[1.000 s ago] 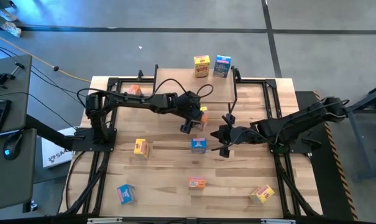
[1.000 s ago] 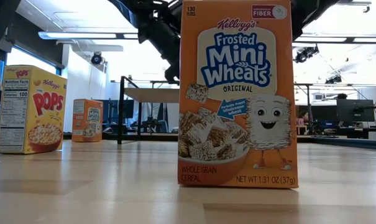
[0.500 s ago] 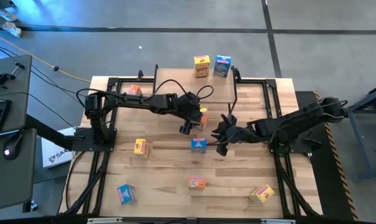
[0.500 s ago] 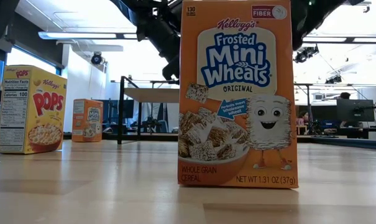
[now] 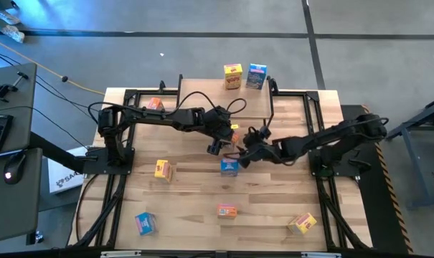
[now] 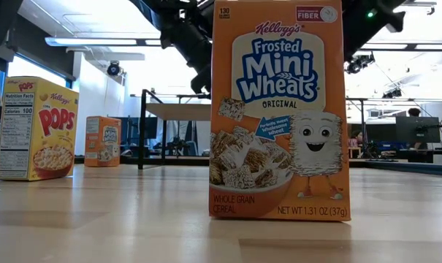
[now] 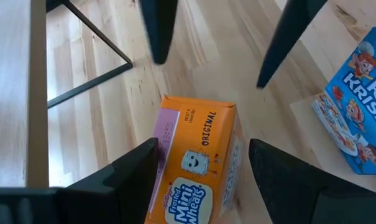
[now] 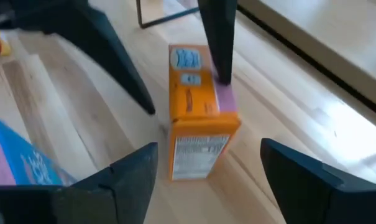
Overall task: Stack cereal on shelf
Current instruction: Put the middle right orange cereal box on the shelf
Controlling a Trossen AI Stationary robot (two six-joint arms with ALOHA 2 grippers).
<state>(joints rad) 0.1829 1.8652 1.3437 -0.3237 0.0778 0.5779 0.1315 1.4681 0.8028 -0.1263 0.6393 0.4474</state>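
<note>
Converging on one orange Mini-Wheats box [image 5: 234, 136] near the worktop [image 5: 188, 197] centre, just in front of the shelf [image 5: 202, 93]: left gripper [image 5: 220, 141] and right gripper [image 5: 243, 153] come at it from opposite sides. Left gripper fingers [image 7: 135, 171] spread, box standing upright between them per left wrist view [image 7: 194, 162]; contact not clear. Right gripper fingers [image 8: 128, 168] also spread wide, same box [image 8: 197, 112] ahead of them, not pinched. Blue Rice Krispies box [image 5: 229, 167] sits just beside the right gripper, also seen in left wrist view [image 7: 355, 106]. On the shelf's far edge: yellow box [image 5: 233, 76] and blue box [image 5: 257, 76], upright, side by side. Loose on worktop: orange box [image 5: 155, 104] at the shelf's left, yellow box [image 5: 163, 170] mid-left, blue box [image 5: 145, 223] front-left, orange box [image 5: 227, 211] front-centre, yellow box [image 5: 302, 223] front-right, tilted. Low view: orange Frosted Mini-Wheats box [image 6: 279, 109] upright up close, yellow Corn Pops box [image 6: 36, 128] left, another orange box [image 6: 103, 141] farther back.
</note>
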